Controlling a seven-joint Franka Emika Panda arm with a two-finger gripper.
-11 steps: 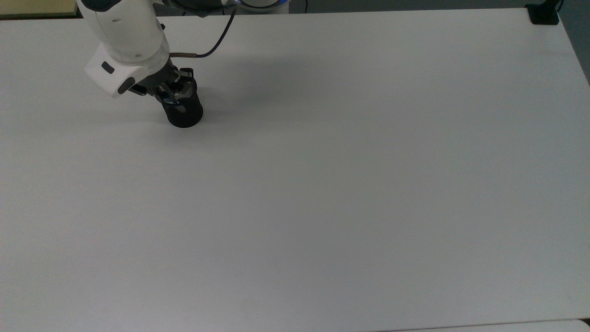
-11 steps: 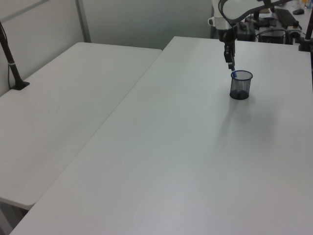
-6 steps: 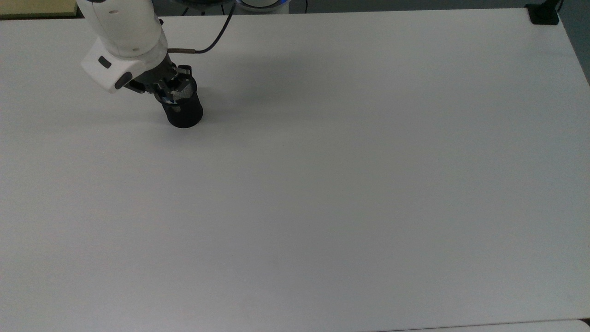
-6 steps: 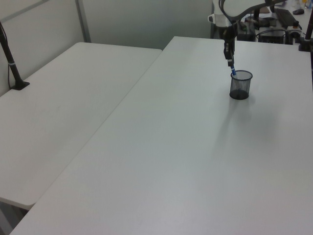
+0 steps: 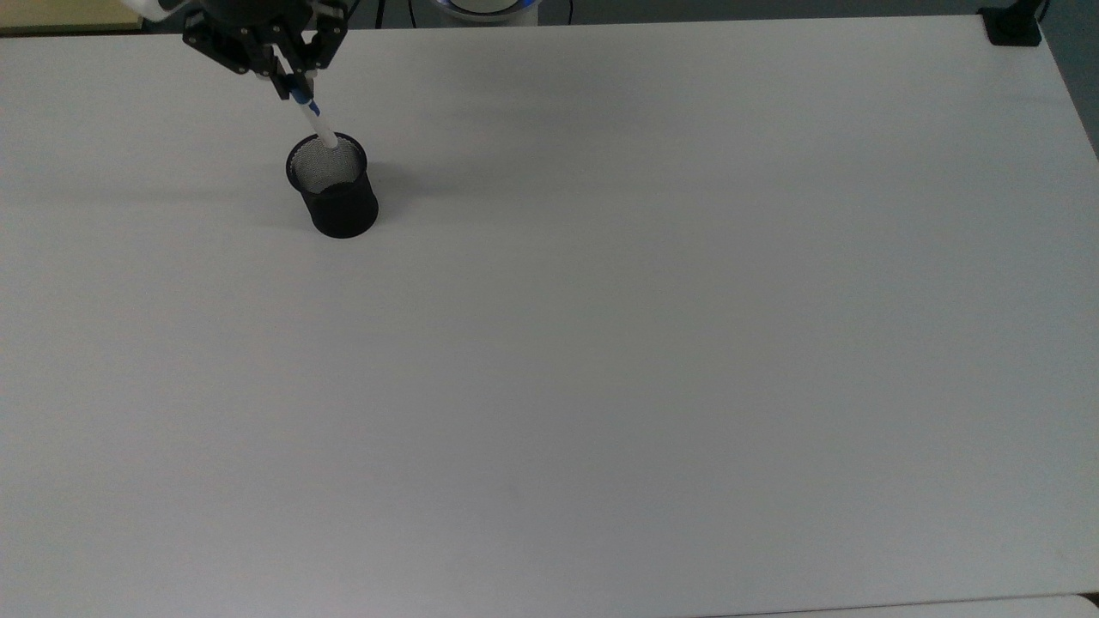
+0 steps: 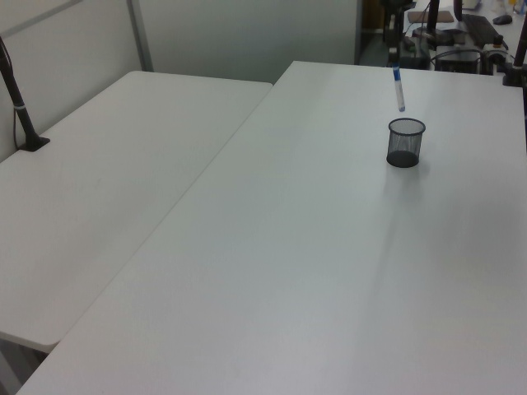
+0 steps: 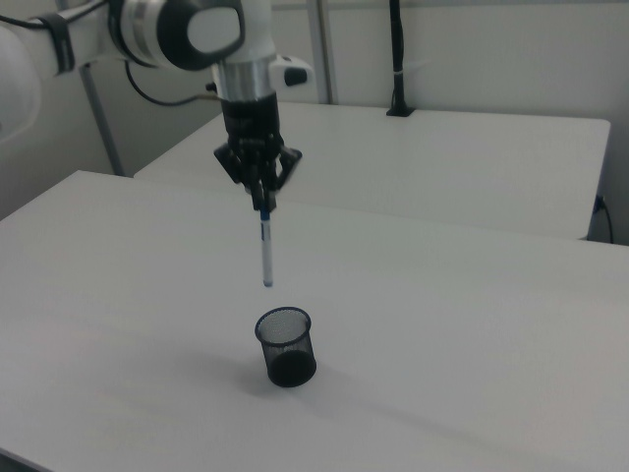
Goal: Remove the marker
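The marker (image 7: 265, 251) hangs upright in the air, blue cap end up, white barrel down, fully above the black mesh cup (image 7: 285, 346). My gripper (image 7: 261, 204) is shut on the marker's cap end. In the top view the marker (image 5: 316, 123) slants from my gripper (image 5: 289, 87) down toward the rim of the cup (image 5: 332, 186). In the left view the marker (image 6: 399, 89) floats a short way above the cup (image 6: 405, 142), with a clear gap between its tip and the rim.
The cup stands on a wide white table (image 5: 652, 326). A second white table (image 6: 99, 189) adjoins it at the left view's left. A black clamp post (image 5: 1013, 24) sits at the top view's upper right corner.
My gripper has risen straight up from the cup's mouth with the marker held in it. The marker has come out of the cup and now hangs above it. The cup has not moved.
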